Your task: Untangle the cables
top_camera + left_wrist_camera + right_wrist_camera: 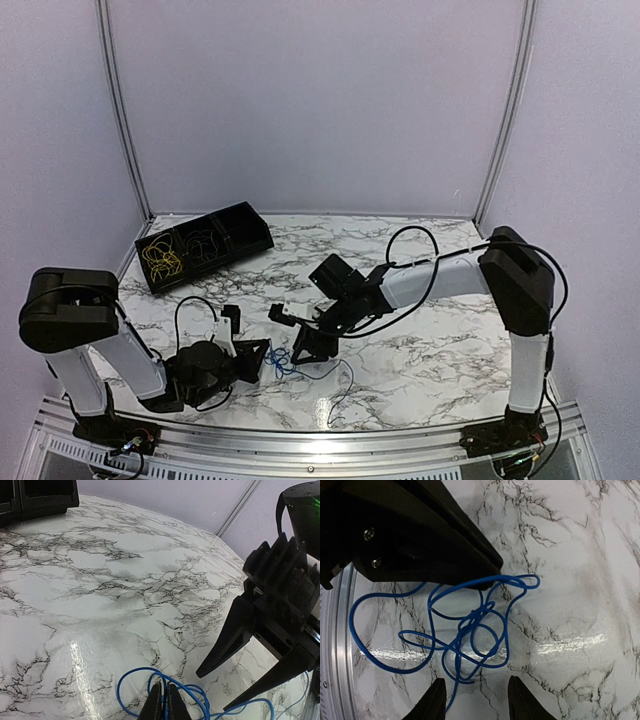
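My left gripper (163, 705), low in the top view by the table's front edge, is pinched shut on what looks like a single strand of the blue cable (470, 625). My worry is the knot mid-coil. If the right gripper catches several strands at once and I pull, the knot could tighten, or the thin wire could slip from the left tips. The right gripper (476, 679) hangs open and empty just over the tangle, fingers either side of the loose end at the bottom of its frame. Farther back, upper left, a black tray (215, 268) holds a yellow cable (163, 258).
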{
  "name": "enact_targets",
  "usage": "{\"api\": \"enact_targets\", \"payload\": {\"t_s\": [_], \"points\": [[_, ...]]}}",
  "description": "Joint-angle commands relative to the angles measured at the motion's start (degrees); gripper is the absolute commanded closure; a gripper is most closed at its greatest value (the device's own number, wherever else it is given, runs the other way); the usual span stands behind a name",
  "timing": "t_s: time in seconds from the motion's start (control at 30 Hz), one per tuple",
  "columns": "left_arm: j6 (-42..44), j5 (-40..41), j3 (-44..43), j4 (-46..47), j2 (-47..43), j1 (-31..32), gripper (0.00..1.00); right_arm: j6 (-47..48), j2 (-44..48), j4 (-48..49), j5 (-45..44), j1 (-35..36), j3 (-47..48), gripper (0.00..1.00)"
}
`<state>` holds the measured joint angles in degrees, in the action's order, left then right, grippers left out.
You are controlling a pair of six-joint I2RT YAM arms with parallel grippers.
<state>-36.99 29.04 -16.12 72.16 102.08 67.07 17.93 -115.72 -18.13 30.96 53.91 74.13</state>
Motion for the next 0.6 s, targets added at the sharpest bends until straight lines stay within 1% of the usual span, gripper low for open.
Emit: {"api": "enact_targets", "payload": {"t_s": [0.0,0.27,0.43,0.47,0.57], "points": [[-1.3,0.9,0.3,3.2,1.2,0.5,0.94,-3.0,-1.0,1.2,3.8,0.5,3.3,0.57],[-2.1,1.7,1.2,4.1,1.0,0.9,0.94,-4.7,-5.0,-1.4,5.2,0.6,6.6,0.59],[-2.0,2.0,1.7,4.4,0.8,1.0,0.94,-4.6,-4.4,-1.3,3.7,0.6,5.7,0.58],[-1.9,2.1,1.8,4.4,0.8,1.0,0.94,-4.7,-4.3,-1.3,3.3,0.6,5.5,0.59],[-1.8,2.3,1.8,4.6,1.0,1.1,0.94,-4.8,-4.5,-1.7,2.6,0.6,5.3,0.71]]}}
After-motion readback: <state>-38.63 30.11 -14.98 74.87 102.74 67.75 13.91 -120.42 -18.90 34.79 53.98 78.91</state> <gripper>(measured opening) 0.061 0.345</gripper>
